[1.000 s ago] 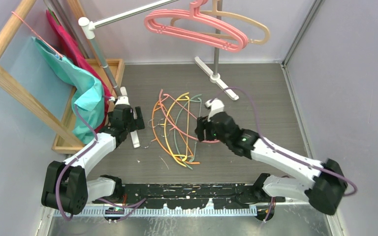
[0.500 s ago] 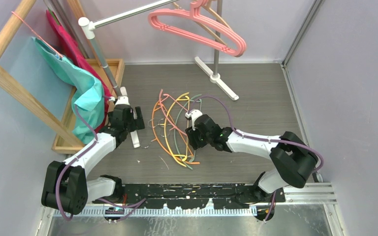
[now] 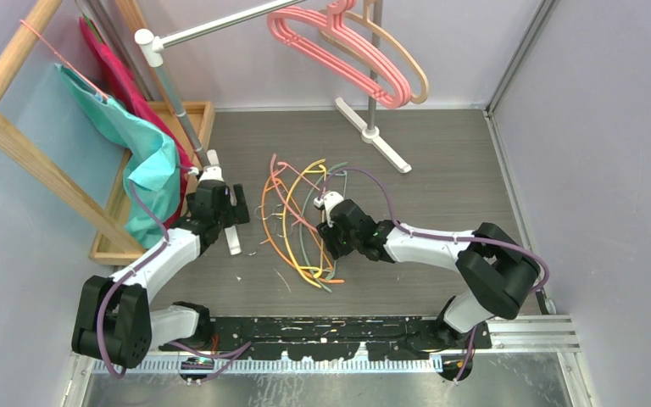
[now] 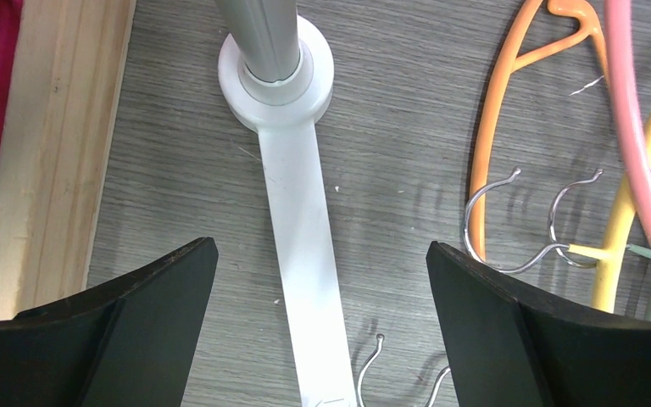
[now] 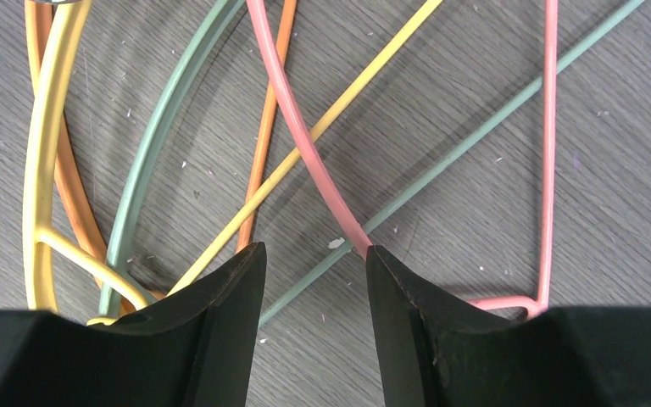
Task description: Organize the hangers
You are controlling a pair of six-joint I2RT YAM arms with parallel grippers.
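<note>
gripper on the left (image 4: 319, 244) waits wide open over the white rail foot (image 4: 292, 195). thin hangers (image 3: 301, 225) lie piled on the desk (image 3: 441, 195). right gripper (image 5: 312, 254) just dropped onto them, narrowing around the thin pink hanger (image 5: 305, 144), not pinching yet. pick-up looks next.

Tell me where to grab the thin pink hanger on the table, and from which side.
Grip the thin pink hanger on its sloping arm, ahead of the right gripper, coming down from above. It lies flat on top of the yellow hanger and grey-green hanger, so that stretch probably sits raised with room for a finger either side.
</note>
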